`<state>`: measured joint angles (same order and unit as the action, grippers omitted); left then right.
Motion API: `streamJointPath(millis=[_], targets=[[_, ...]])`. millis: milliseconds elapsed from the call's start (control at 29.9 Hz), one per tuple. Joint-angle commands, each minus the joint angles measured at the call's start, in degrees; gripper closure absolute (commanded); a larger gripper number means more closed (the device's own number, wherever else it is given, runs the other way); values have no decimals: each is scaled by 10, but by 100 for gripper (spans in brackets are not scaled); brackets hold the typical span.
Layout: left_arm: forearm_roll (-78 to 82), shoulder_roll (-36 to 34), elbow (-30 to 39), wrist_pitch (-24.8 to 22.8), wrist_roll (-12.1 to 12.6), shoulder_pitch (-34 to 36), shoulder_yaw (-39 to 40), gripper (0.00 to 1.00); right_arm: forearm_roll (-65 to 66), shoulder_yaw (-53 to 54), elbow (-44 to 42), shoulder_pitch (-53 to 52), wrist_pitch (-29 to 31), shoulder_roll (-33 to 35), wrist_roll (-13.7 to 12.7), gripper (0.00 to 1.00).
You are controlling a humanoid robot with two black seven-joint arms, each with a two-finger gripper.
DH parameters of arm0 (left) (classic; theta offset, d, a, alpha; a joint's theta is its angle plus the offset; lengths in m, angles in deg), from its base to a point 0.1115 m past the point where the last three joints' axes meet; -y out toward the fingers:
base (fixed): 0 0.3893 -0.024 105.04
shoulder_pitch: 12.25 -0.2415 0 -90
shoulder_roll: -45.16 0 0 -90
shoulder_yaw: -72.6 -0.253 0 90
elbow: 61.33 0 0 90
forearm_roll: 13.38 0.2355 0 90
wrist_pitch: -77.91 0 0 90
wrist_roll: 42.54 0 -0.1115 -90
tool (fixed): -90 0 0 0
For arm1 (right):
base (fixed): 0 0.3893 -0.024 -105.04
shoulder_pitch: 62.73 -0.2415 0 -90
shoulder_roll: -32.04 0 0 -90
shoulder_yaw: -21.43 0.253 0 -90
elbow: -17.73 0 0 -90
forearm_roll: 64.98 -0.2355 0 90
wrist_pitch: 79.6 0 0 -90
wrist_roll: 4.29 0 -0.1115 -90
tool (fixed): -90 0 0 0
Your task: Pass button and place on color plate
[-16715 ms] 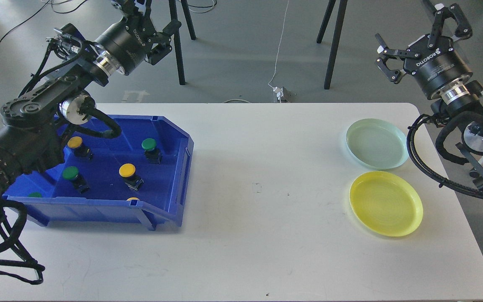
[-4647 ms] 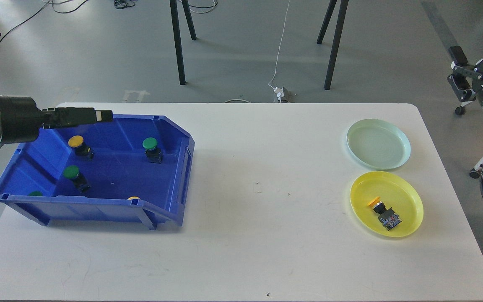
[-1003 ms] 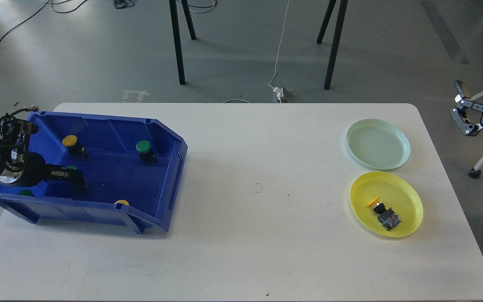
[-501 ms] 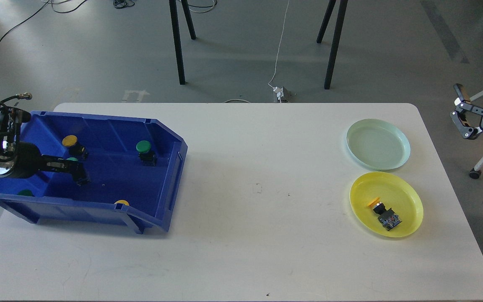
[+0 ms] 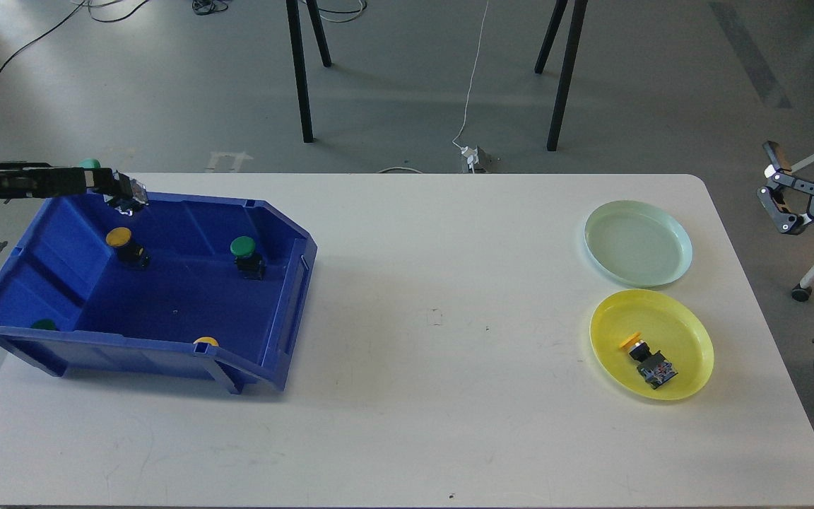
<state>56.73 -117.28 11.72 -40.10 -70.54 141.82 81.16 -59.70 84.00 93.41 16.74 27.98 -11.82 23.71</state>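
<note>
The left tool (image 5: 107,185) holds a green button (image 5: 119,191) above the blue bin (image 5: 294,283).

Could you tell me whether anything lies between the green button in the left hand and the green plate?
Nothing visible does: the tabletop between the green button in the left hand and the green plate is bare.
</note>
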Motion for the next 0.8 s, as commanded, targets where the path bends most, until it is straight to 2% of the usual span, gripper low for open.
streamJointPath(millis=[0, 100, 201, 401, 535, 769], targets=[[-131, 24, 26, 0, 0, 2, 30, 92, 0, 0, 2, 0, 0, -1, 0, 4], [-225, 91, 36, 0, 0, -3, 45, 92, 1, -2, 4, -1, 1, -3, 0, 4], [-252, 181, 25, 0, 0, -17, 45, 92, 6, -9, 11, -3, 1, -3, 0, 4], [-251, 367, -54, 0, 0, -67, 46, 92, 75, -53, 49, -9, 2, -3, 0, 3], [-249, 393, -82, 0, 0, -81, 48, 92, 144, -115, 68, -39, 2, -27, -2, 3], [-247, 394, -82, 0, 0, -81, 46, 92, 185, -327, 28, -201, -7, -126, -1, 3]])
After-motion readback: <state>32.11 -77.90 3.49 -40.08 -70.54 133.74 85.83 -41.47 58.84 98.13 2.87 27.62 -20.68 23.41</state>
